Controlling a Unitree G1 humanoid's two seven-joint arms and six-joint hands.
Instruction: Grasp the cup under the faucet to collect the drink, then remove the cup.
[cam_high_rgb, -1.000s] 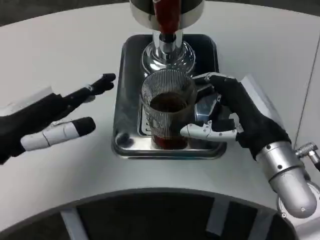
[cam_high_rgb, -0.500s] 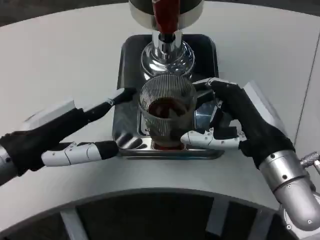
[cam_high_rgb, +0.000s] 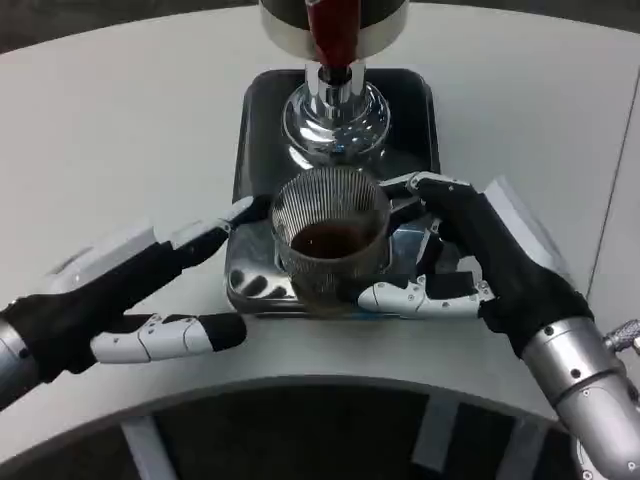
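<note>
A ribbed clear glass cup (cam_high_rgb: 331, 238) holding a dark brown drink sits at the centre of the frame, over the front edge of a shiny rectangular metal drip tray (cam_high_rgb: 256, 130). Above it, at top centre, stands a chrome dispenser with a red faucet handle (cam_high_rgb: 333, 40) and a rounded chrome base (cam_high_rgb: 334, 118); the cup lies just below that base in the picture, nearer the lower edge.

The right hand (cam_high_rgb: 478, 250), on the right of centre, wraps the cup: one finger reaches round the far side by the rim, another lies along the near side by the cup's foot, and both touch the glass, so it grasps the cup.

The left hand (cam_high_rgb: 120, 295), at lower left, lies with its fingers spread and holds nothing; its upper fingertip (cam_high_rgb: 240, 209) comes close to the cup's left side, above the tray's left rim.

The dispenser and tray rest on a white round table (cam_high_rgb: 110, 120).
</note>
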